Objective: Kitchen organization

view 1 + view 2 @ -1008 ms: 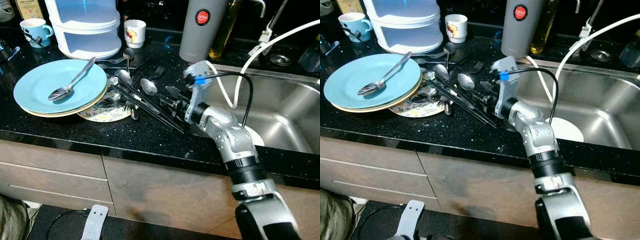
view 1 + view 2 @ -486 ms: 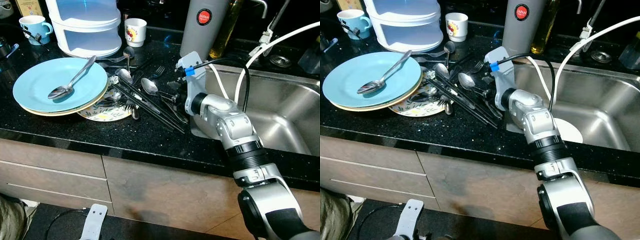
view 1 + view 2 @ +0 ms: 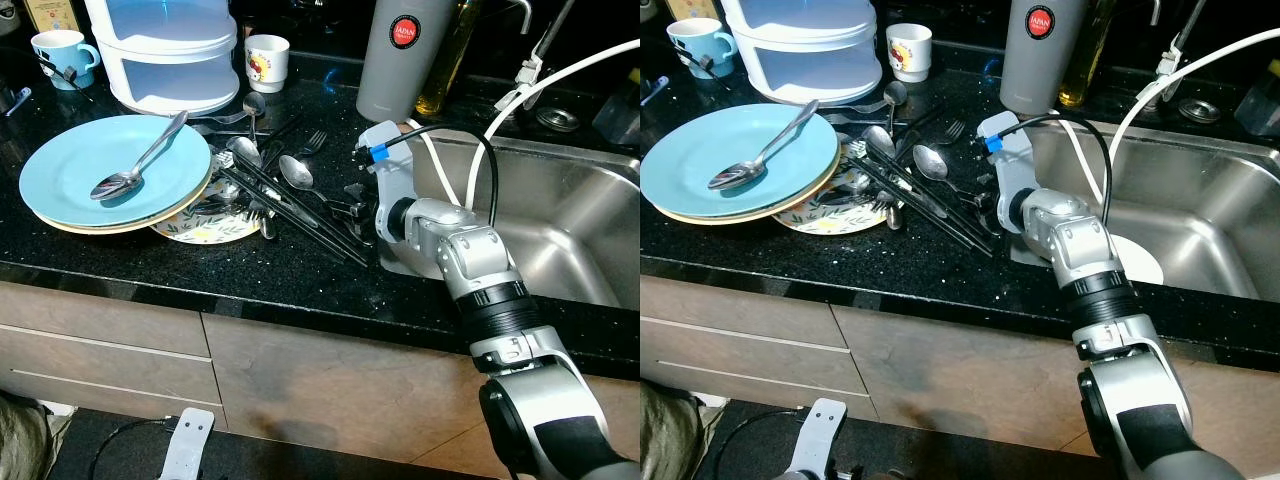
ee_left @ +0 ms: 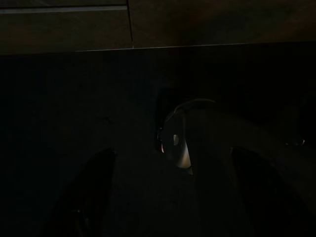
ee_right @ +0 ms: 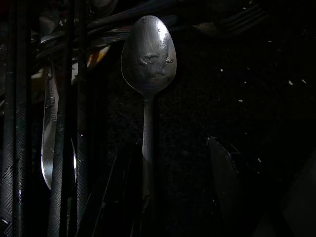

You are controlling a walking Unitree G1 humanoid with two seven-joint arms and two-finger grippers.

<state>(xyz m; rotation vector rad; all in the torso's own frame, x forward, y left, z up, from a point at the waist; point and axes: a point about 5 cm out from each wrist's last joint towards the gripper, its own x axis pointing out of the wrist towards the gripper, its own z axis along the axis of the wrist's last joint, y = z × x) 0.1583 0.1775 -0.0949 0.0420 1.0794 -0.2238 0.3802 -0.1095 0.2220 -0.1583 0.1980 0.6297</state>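
A black speckled countertop (image 3: pixel 250 270) runs across the scene, with brown drawer fronts (image 3: pixel 100 345) below its near edge. On the right, a steel sink (image 3: pixel 590 230) is set into it. A white hose (image 3: pixel 560 75) curves over the far side of the sink. At the far edge stands a tall grey flask (image 3: pixel 398 60) with a red round label, and just to its right a bottle of yellow oil (image 3: pixel 445 60). Further left are a small white cup (image 3: pixel 266 62) with a picture, a white stacked container (image 3: pixel 165 50), and a blue mug (image 3: pixel 55 55).
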